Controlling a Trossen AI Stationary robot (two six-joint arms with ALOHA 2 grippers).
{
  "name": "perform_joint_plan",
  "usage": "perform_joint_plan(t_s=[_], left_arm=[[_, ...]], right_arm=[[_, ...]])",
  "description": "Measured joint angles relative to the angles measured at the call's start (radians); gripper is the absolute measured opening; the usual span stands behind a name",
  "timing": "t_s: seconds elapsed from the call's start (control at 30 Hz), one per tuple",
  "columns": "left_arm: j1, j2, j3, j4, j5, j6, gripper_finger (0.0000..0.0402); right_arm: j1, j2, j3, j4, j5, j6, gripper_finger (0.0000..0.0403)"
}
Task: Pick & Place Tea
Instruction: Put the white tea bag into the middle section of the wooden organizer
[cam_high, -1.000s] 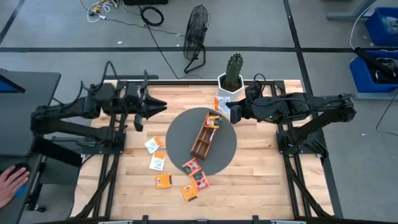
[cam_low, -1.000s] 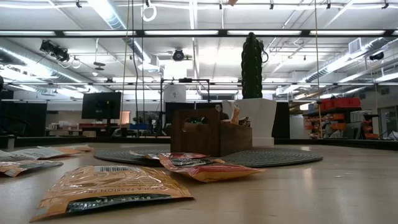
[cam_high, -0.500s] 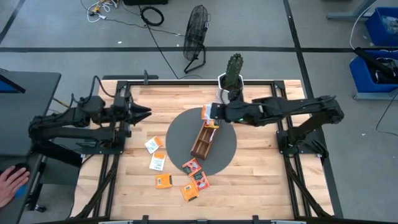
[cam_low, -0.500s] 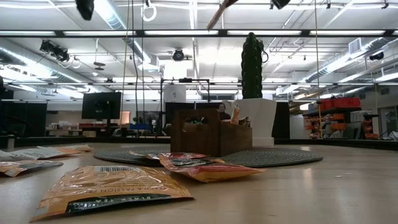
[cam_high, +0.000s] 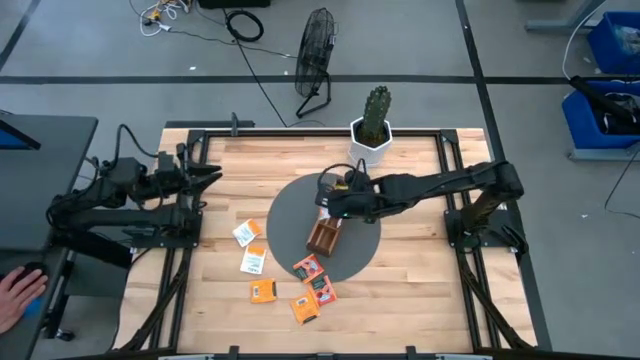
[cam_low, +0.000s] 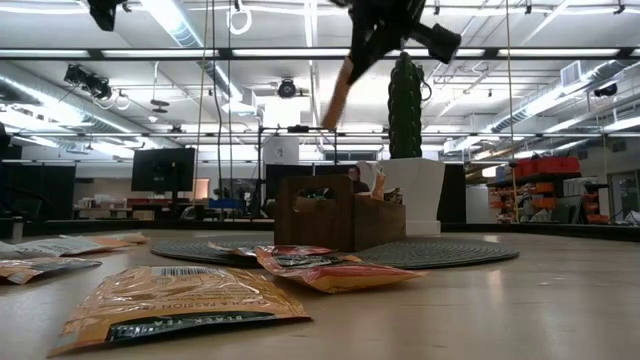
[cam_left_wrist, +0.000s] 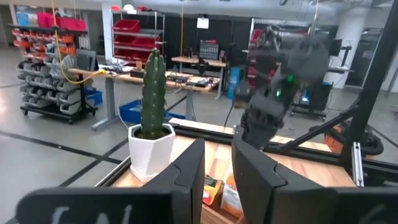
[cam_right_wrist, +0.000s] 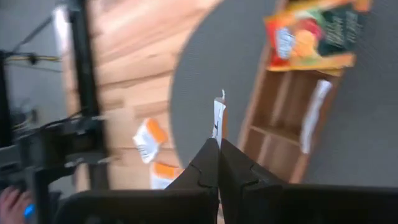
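Sachet (cam_right_wrist: 218, 118) pinched edge-on — between right gripper (cam_right_wrist: 218, 147) fingertips (above tray (cam_right_wrist: 273, 127)).

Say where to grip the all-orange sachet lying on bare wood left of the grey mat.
Pinch one edge of the orange sachet, coming straight down: it lies flat on the table, leaving only a thin rim. Its left edge looks freest and faces the open left hand; the right hand is shut on another sachet.

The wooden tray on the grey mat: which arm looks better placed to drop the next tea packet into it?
The right. Its gripper hangs above the tray, pinching a tea sachet. The left gripper waits at the table's edge, holding nothing.
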Motion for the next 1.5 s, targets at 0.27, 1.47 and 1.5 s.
perform_joint_plan(t_s=[0.27, 1.47, 1.5], left_arm=[[0.0, -0.022, 0.0, -0.015, 0.0, 0.027, 0.0083], [-0.001, -0.021, 0.0, -0.034, 0.0, 0.059, 0.0083], [-0.001, -0.021, 0.0, -0.036, 0.001, 0.064, 0.0083]], right_arm=[[-0.021, 0.046, 0.0, -0.071, -0.06, 0.102, 0.0], [-0.105, 0.184, -0.001, -0.121, -0.175, 0.045, 0.0], [-0.105, 0.186, -0.001, -0.108, -0.175, 0.045, 0.0]])
